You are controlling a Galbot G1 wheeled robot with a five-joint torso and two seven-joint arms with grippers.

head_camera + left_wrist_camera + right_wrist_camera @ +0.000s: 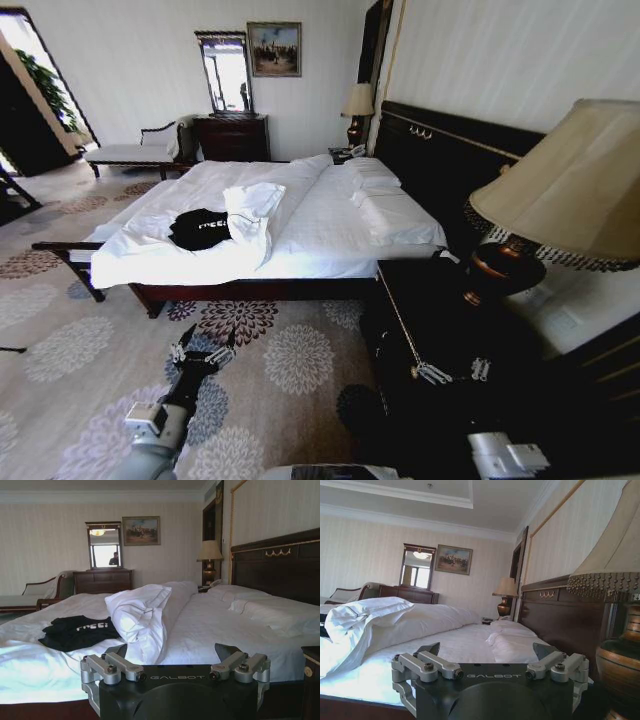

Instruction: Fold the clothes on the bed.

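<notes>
The clothes (200,228) are a black T-shirt with white lettering, lying crumpled on the near side of the bed (320,220) beside a bunched fold of white duvet (252,205). My left gripper (203,352) hangs open over the carpet, well short of the bed's side. In the left wrist view the left gripper (173,652) holds nothing, and the T-shirt (80,631) lies ahead on the bed (210,625). My right gripper (450,372) is open over the dark nightstand. The right wrist view shows the right gripper (487,650) empty, facing the bed (465,645).
A dark nightstand (440,310) with a big shaded lamp (560,190) stands close by my right arm. A bench (60,250) sits at the bed's foot. Far off are a chaise (130,153) and a dresser (232,137). Patterned carpet (290,350) lies between me and the bed.
</notes>
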